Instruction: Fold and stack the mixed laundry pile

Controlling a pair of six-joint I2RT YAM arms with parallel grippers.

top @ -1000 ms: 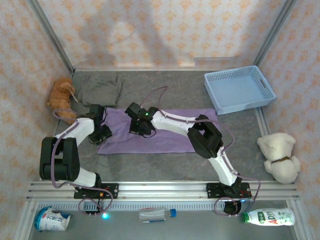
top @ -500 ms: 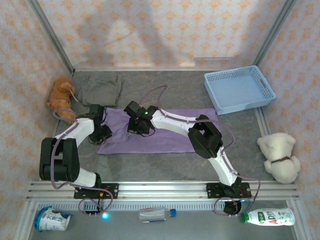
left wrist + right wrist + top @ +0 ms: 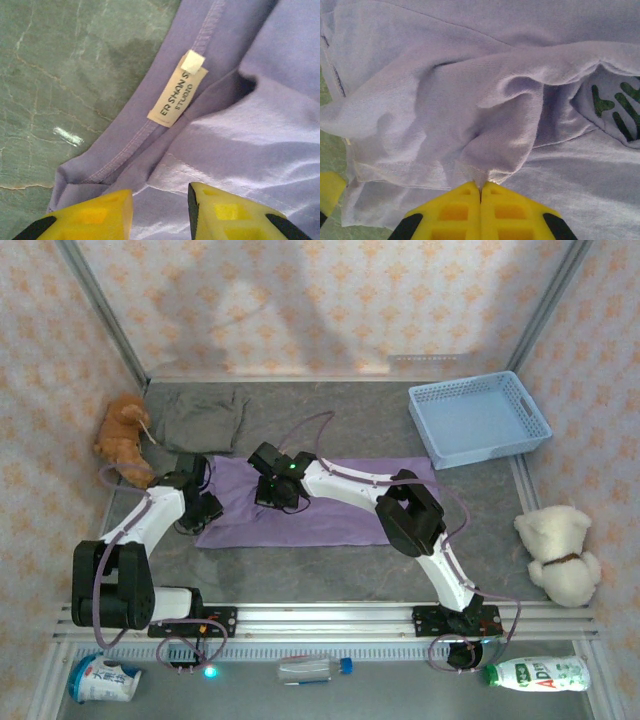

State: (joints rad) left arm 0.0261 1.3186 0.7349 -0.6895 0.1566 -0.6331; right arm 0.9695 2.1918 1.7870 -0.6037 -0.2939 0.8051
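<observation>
The lavender shirt [image 3: 330,505] lies spread across the middle of the table, and its cream neck label [image 3: 177,95] shows in the left wrist view. My left gripper [image 3: 203,508] hovers over the shirt's left edge, its yellow jaws open [image 3: 160,210] with flat cloth under the gap. My right gripper [image 3: 275,492] sits over the shirt's left-centre part and is shut [image 3: 481,187] on a pinched fold of shirt fabric [image 3: 470,100]. The dark chest mark [image 3: 615,107] peeks out at the right. The grey-brown garment [image 3: 205,418] lies crumpled at the back left, apart from both grippers.
A light blue basket [image 3: 478,420] stands at the back right. An orange plush toy [image 3: 122,438] sits by the left wall, close to the left arm, and a cream one [image 3: 558,552] by the right wall. Bottles [image 3: 312,668] lie in front of the rail.
The left arm's elbow has dropped toward the near rail while its gripper stayed at the shirt's left edge, jaws slightly narrower. The right gripper has barely moved and still holds its fold.
</observation>
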